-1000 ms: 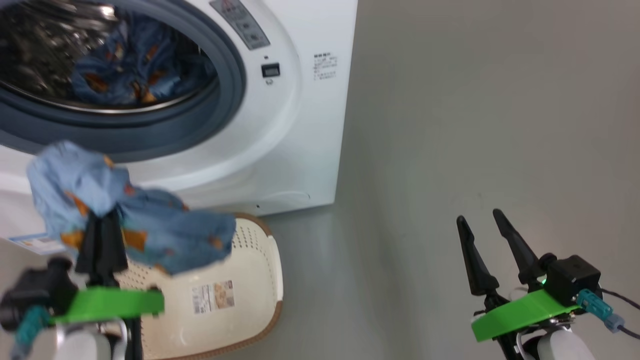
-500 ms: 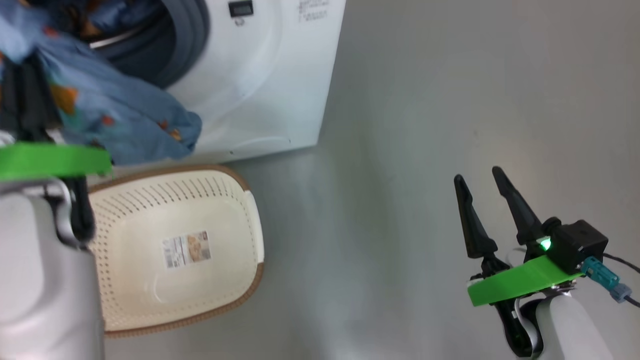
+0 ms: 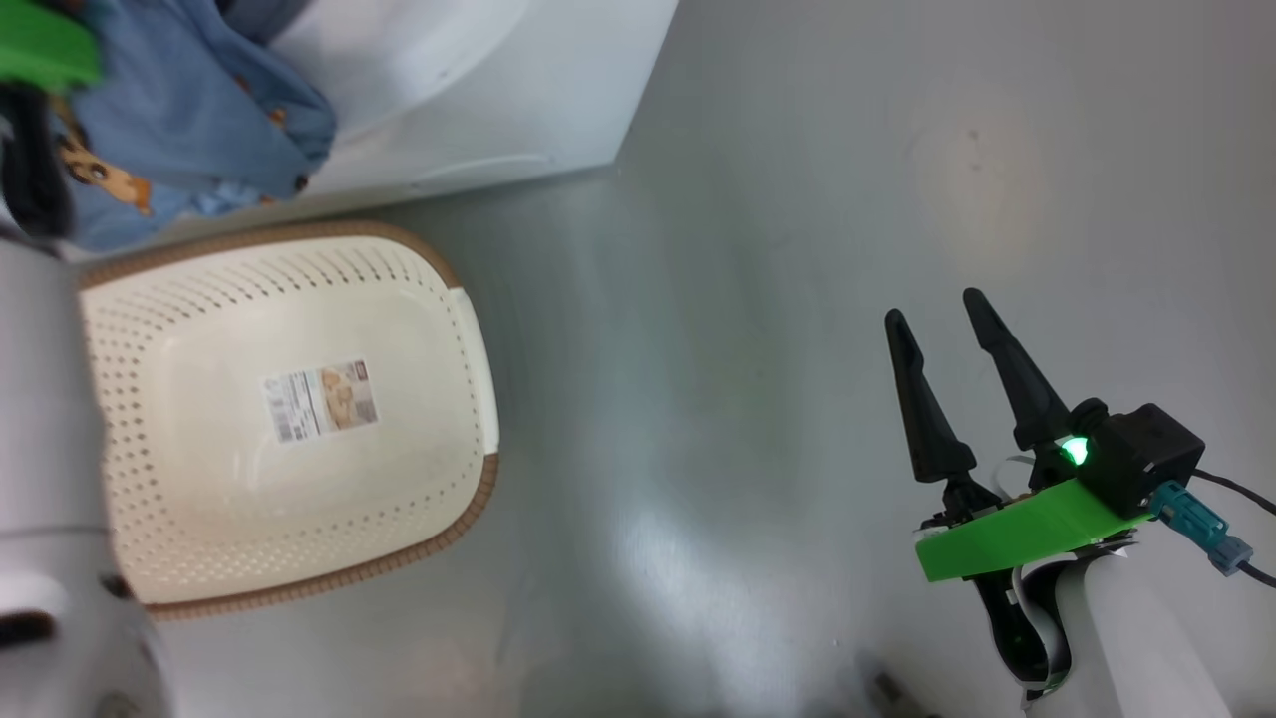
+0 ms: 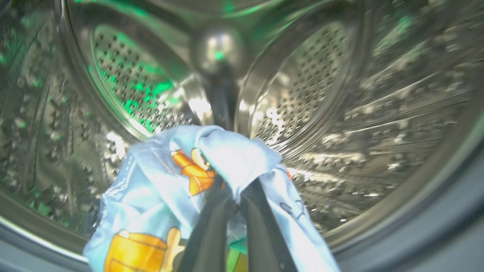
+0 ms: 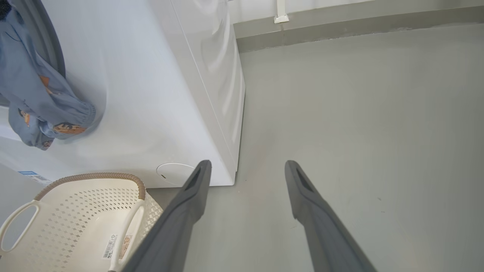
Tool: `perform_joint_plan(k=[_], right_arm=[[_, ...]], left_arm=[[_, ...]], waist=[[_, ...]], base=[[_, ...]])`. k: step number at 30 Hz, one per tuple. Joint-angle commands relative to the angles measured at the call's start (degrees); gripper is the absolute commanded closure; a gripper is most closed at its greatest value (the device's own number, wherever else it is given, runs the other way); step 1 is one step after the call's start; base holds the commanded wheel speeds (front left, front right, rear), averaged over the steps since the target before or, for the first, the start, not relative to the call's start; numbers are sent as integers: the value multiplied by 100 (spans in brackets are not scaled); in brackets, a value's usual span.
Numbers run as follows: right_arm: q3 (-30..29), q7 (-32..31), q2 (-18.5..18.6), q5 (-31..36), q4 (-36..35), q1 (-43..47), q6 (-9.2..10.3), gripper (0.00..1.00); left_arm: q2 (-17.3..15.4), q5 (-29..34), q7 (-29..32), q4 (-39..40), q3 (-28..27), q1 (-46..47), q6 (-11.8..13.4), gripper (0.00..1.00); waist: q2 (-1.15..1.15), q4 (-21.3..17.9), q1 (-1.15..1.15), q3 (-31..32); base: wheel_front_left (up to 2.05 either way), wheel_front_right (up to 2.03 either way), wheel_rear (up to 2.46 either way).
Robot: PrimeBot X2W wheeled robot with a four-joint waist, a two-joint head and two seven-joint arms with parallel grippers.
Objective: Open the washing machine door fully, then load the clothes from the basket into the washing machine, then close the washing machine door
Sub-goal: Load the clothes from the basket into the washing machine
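Note:
My left gripper (image 4: 234, 198) is shut on the clothes (image 4: 223, 155), a light-blue fabric with orange figures, and holds it at the mouth of the steel drum (image 4: 143, 94). The clothes (image 3: 189, 110) hang in front of the white washing machine (image 3: 518, 90) and above the basket (image 3: 419, 299), which holds nothing but a label sticker. The right wrist view has the same clothes (image 5: 34, 98) draped from the opening of the washing machine (image 5: 159, 94). My right gripper (image 3: 932, 309) stands open over bare floor, well to the right. The washing machine door is out of view.
The blue-grey gasket (image 4: 435, 226) rings the drum mouth. My pale left forearm (image 3: 40, 449) overlaps the basket's left side. Grey floor (image 3: 758, 299) stretches right of the machine to a wall base (image 5: 340, 26). The basket (image 5: 94, 176) sits just before the machine's front.
The head camera has tilted down, so the machine slid up partly out of the picture. My left gripper has carried the clothes from over the basket to the drum mouth. The right gripper stays open.

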State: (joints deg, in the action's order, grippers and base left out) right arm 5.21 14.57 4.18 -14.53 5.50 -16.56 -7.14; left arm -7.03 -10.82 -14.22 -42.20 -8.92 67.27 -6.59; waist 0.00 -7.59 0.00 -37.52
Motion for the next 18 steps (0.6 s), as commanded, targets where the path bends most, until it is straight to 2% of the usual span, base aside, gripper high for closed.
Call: perform_joint_plan(k=[1, 7, 11, 14, 18], right_arm=[[158, 43, -1, -47, -107, 63, -35, 0], [271, 43, -31, -82, -84, 97, -35, 0], [320, 43, -53, -116, -84, 101, -35, 0], [377, 43, -69, -149, -93, 45, -35, 0], [455, 43, -91, -218, -89, -18, -35, 0]], left_arm=[[-345, -40, 38, 11, -59, 158, -35, 100], [-682, -166, 293, -792, 95, 995, -72, 100], [-868, -106, 136, -964, 309, 1415, -82, 100], [-1018, 53, -51, -766, 367, 1646, -19, 100], [-1135, 345, -74, 460, 297, 1606, 141, 100]], waist=[[0, -56, 0, -297], [0, -179, 0, -589], [0, -249, 0, -783], [0, -311, 0, -914], [0, -416, 0, -1023]], base=[[0, 0, 0], [0, 0, 0], [0, 0, 0], [0, 0, 0], [0, 0, 0]])
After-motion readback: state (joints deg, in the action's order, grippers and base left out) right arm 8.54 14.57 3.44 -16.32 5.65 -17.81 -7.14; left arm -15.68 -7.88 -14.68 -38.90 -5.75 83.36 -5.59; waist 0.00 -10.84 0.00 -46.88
